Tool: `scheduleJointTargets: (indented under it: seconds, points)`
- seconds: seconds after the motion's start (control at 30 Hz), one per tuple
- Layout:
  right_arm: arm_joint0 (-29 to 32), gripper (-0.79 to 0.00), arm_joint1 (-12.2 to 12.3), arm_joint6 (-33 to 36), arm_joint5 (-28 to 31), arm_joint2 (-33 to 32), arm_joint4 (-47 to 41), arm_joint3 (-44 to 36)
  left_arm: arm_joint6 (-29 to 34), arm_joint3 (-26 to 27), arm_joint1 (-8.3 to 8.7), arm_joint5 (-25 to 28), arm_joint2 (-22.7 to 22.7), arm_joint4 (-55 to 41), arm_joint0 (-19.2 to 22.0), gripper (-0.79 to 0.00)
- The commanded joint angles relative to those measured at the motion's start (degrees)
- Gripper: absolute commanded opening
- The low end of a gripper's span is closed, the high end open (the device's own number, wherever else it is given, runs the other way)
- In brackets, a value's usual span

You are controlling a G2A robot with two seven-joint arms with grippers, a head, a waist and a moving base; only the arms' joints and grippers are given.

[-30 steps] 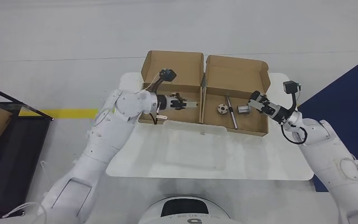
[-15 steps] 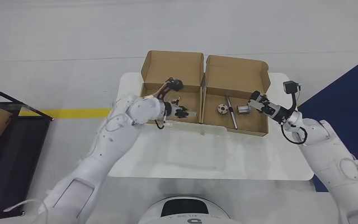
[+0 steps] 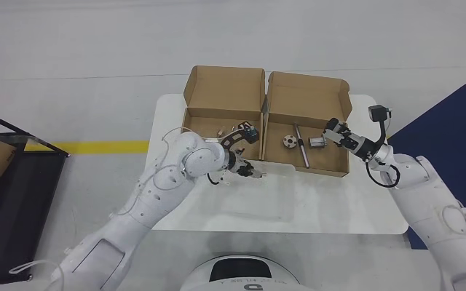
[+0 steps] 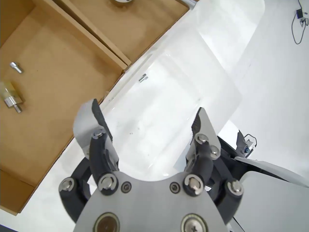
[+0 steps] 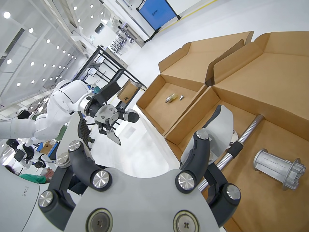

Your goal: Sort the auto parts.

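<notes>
My left gripper (image 4: 148,119) is open and empty, hovering over a clear plastic tray (image 4: 169,92) just in front of the left cardboard box (image 3: 224,109). A small bolt (image 4: 143,78) lies on the tray ahead of the fingers. Inside the left box lie another small bolt (image 4: 16,67) and a short brass-and-steel cylinder (image 4: 10,95). The right box (image 3: 306,109) holds a round flange (image 3: 290,140), a steel rod (image 3: 301,149) and a finned metal cylinder (image 5: 277,167). My right gripper (image 5: 152,124) is open and empty above the right box, close to the rod.
The boxes stand side by side at the far edge of the white table (image 3: 349,211), lids folded back. The tray (image 3: 251,193) takes up the table's middle. A black rack (image 3: 22,167) stands on the floor to the left.
My left gripper has pulled out of the left box and swung toward me, ending over the clear tray. The right arm has stayed still.
</notes>
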State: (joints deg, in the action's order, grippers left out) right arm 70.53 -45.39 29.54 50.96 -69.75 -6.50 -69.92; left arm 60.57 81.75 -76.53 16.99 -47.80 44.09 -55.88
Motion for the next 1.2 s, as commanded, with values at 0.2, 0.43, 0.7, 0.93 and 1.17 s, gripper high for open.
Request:
scheduleJointTargets:
  seconds: [0.2, 0.43, 0.7, 0.93, 1.17]
  points:
    - [0.00, 0.000, 0.00, 0.00, 0.00, 0.00, 0.00, 0.00, 1.69, 0.38, -1.05, 0.13, 7.27, 7.69, 0.84, -0.440]
    - [0.00, 0.000, 0.00, 0.00, 0.00, 0.00, 0.00, 0.00, 3.28, 0.31, -2.60, 1.58, 14.38, 14.97, 2.91, -0.468]
    - [0.00, 0.000, 0.00, 0.00, 0.00, 0.00, 0.00, 0.00, 1.43, -8.38, -6.50, 3.57, 20.94, 16.31, 8.46, -0.188]
    - [0.00, 0.000, 0.00, 0.00, 0.00, 0.00, 0.00, 0.00, 0.43, -17.60, -11.90, 1.33, 26.87, 17.49, 13.38, -0.197]
    - [0.00, 0.000, 0.00, 0.00, 0.00, 0.00, 0.00, 0.00, -1.34, -24.71, -16.87, 2.02, 31.49, 18.39, 14.84, -0.172]
